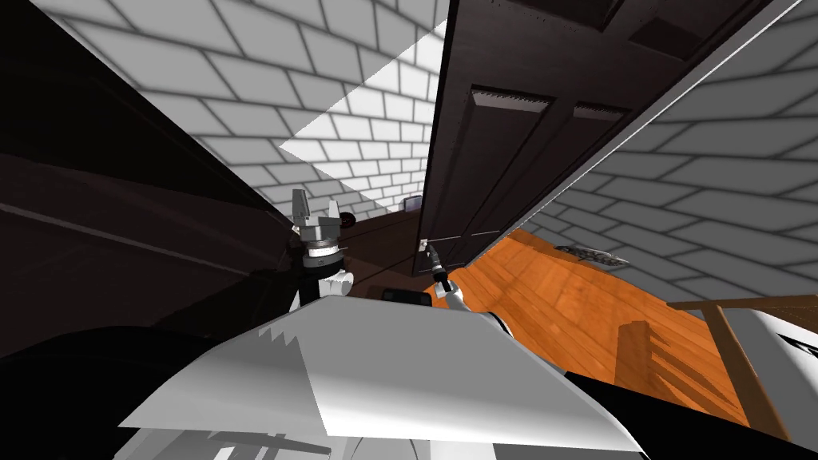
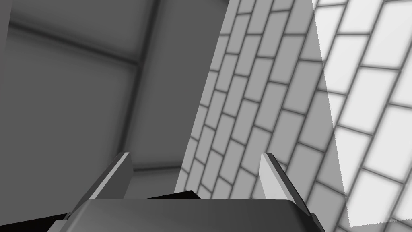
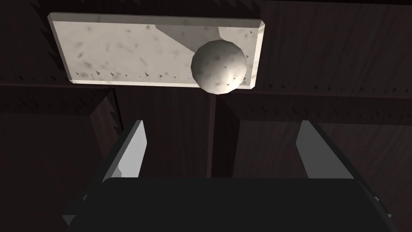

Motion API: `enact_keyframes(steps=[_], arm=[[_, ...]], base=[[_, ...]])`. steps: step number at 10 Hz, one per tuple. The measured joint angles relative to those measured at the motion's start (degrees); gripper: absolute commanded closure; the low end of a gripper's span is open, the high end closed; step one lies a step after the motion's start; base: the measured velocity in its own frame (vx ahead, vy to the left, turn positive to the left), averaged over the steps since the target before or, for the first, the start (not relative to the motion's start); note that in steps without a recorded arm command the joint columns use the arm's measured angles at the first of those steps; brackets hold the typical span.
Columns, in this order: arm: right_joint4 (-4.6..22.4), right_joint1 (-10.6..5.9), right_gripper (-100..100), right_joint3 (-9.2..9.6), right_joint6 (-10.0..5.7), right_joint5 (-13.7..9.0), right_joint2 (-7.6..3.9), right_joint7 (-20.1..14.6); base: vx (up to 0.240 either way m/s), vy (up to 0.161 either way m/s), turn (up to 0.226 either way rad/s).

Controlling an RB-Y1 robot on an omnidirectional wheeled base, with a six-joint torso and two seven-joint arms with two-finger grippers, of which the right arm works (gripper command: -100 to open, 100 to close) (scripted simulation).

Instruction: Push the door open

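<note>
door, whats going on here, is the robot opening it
The robot's right hand is close to the dark door, open and pointing at the panel beside the pale round knob and its plate. It grips nothing and looks set to push. The left hand is held up, open, away from the door.

Your left gripper (image 1: pixel 317 208) stands raised on your left side, pointing up and ahead, fingers apart | your right gripper (image 3: pixel 222 127) reaches straight out ahead, both fingers spread wide.
</note>
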Motion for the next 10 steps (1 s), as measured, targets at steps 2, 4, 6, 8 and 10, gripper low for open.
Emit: enact_keyframes(steps=[2, 4, 6, 8, 10], arm=[[-0.09, 0.14, -100, -0.22, -0.20, -0.17, 0.46, 0.37], [1.25, -0.39, 100, -0.54, -1.05, -0.40, 0.96, 0.76], [1.04, -0.48, 100, -0.50, -0.81, -0.37, 0.92, 0.71], [1.09, -0.40, 100, -0.45, -0.73, -0.33, 0.95, 0.73], [1.14, -0.33, 100, -0.45, -0.71, -0.33, 0.95, 0.72]], base=[[0.195, 0.086, 0.022], [0.025, 0.011, -0.001], [-0.020, -0.008, 0.008], [-0.008, -0.003, -0.003], [0.059, 0.023, -0.010]])
